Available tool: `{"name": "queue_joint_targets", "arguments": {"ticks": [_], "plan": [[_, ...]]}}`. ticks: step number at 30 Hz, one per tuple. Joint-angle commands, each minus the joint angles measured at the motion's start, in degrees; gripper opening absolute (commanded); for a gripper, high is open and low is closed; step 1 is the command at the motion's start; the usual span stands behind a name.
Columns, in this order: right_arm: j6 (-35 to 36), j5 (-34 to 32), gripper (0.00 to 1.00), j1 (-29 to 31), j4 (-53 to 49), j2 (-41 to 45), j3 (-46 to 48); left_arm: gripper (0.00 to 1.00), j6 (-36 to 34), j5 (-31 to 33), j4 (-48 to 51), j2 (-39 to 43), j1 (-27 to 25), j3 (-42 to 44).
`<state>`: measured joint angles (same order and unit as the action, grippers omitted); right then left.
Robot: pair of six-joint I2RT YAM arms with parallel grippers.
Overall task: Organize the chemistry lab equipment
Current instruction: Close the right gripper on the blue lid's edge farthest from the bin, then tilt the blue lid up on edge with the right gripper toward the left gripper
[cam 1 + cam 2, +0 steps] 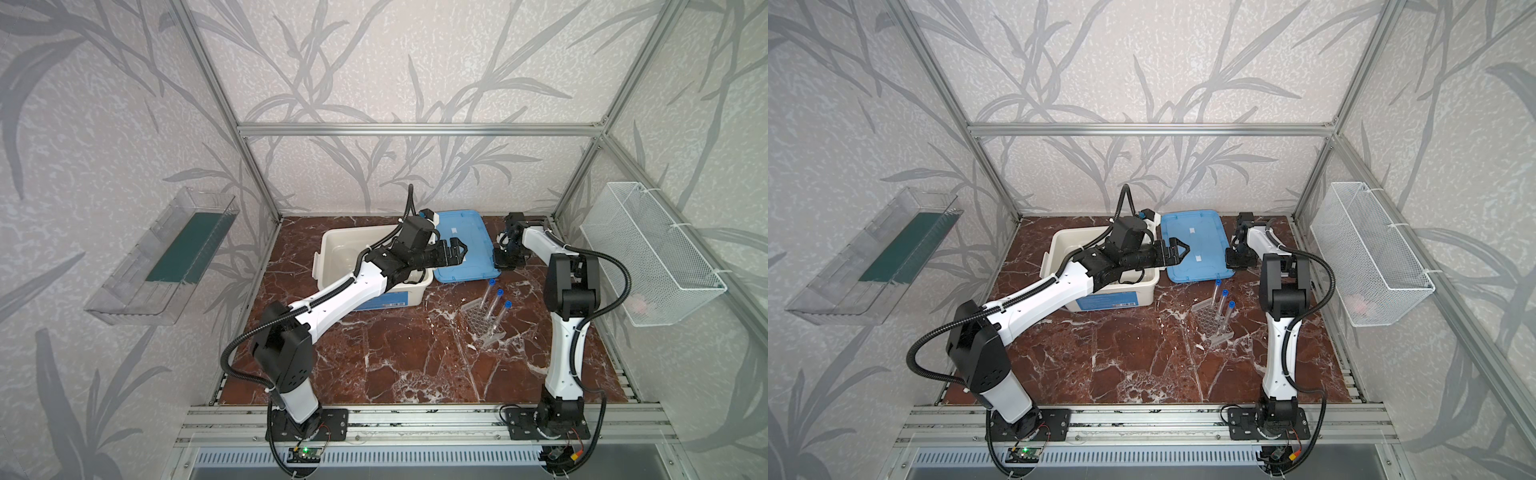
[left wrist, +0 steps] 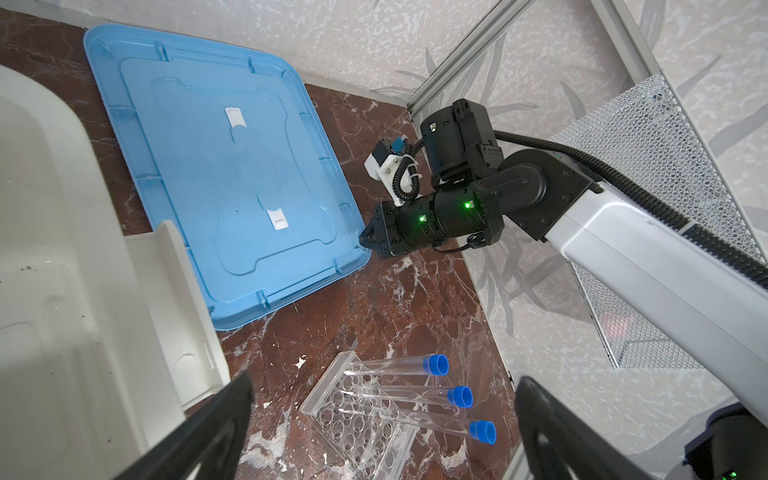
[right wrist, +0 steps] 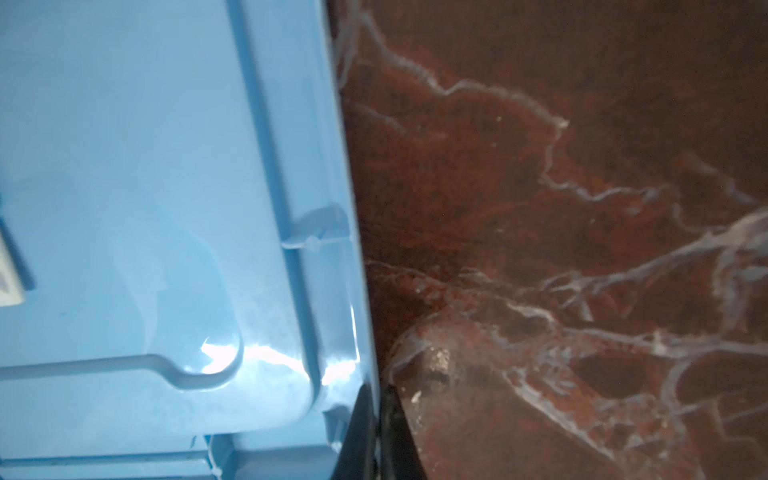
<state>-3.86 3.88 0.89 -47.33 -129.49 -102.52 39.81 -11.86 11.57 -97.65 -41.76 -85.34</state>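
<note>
Standing by the rig, I judge the job barely begun: the white tub at 11 o'clock is open, and the blue lid lies flat on the table at 1 o'clock, just beside it. The three blue-capped tubes sit in the clear rack at 3 o'clock, standing upright. No beaker, flask or rods show, though the left arm hides part of the tub's inside. The right gripper is clenched on the lid's 3 o'clock rim, low against the table. The left gripper hangs spread wide and empty above the seam between tub and lid. Room looks tight between the lid's near corner and the rack, and the frame post stands close behind the right wrist; from 4 to 8 o'clock the table gives free room
</note>
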Motion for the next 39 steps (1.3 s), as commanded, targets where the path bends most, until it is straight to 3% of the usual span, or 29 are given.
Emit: {"name": "queue_joint_targets", "arguments": {"ticks": [1, 10, 31, 39], "plan": [[-0.2, -0.6, 0.0, 0.0, -1.6, 1.4, 3.4, 0.99, -2.1, 3.0, 1.8, 2.8, 0.5, -1.1], [-3.7, 1.3, 0.0, -2.0, 2.2, 13.4, 10.1, 0.99, -2.1, 3.6, 1.4, 4.7, 1.0, 1.2], [-8.2, 6.5, 0.0, -4.8, 5.2, 31.3, 15.7, 0.98, 0.2, 2.6, -0.4, 3.1, 1.1, 1.8], [-9.7, 9.2, 0.0, -4.8, 3.7, 39.4, 15.5, 0.99, 0.8, -1.5, -11.2, 8.4, 1.1, 7.5]]}}
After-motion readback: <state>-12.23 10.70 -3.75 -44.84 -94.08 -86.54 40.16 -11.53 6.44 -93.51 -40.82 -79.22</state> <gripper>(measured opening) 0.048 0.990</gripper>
